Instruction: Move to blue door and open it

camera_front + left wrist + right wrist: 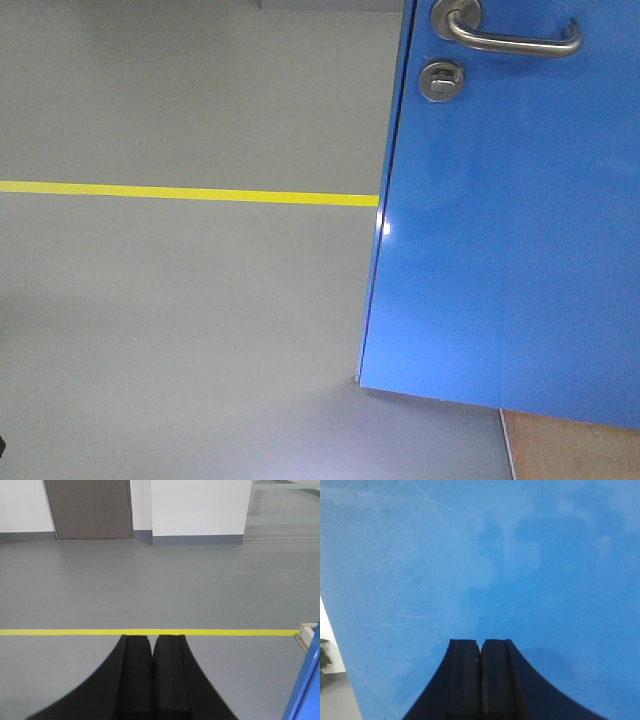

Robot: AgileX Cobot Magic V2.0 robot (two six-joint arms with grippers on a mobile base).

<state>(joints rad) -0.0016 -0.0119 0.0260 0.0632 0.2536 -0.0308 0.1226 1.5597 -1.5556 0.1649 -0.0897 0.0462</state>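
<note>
The blue door [510, 250] fills the right half of the front view, its free edge at the left and swung ajar. High on it are a silver lever handle [515, 38] and a round thumb-turn lock [441, 80]. In the right wrist view the scratched blue door [470, 560] fills nearly the whole frame, and my right gripper [480, 641] points straight at it, shut and empty. My left gripper [152, 637] is shut too, aimed over grey floor at a yellow line [225, 632]. A sliver of the blue door [306, 690] shows at the lower right there.
Grey floor with a yellow tape line [190, 193] lies left of the door. A brown door [90, 509] and a white wall [200, 507] stand far ahead. A wooden piece [305, 634] sits by the blue door's edge. A plant [324, 655] peeks at the left.
</note>
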